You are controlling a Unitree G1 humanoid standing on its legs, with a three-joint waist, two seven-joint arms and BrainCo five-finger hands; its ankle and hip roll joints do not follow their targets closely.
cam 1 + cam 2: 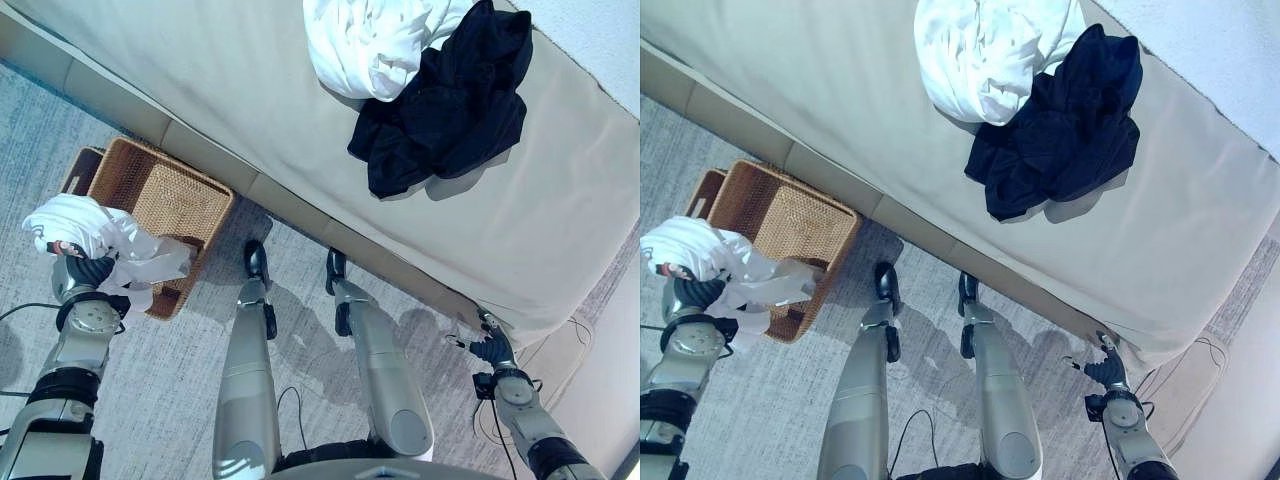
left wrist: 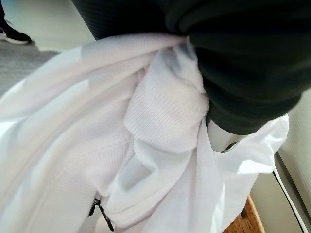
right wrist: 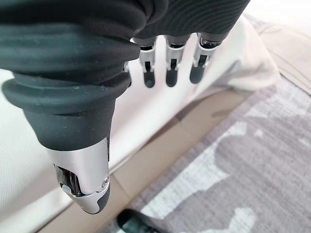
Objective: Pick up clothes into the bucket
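Where white garment point(image 1: 90, 235) drapes, left hand point(image 1: 88, 270) fingers hidden

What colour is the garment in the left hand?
White garment; clearest in the left wrist view.

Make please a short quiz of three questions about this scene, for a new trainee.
1. True or false: the left robot hand holds a crumpled white cloth garment over the brown woven wicker basket.
2. Which garments lie on the beige bed?
A. one white, one dark navy
B. two red
C. none
3. Fill in: the right robot hand has its fingers ____ and holds nothing.

Key: 1 true; 2 A, the white bundled garment and the dark navy crumpled garment; 3 straight (open).
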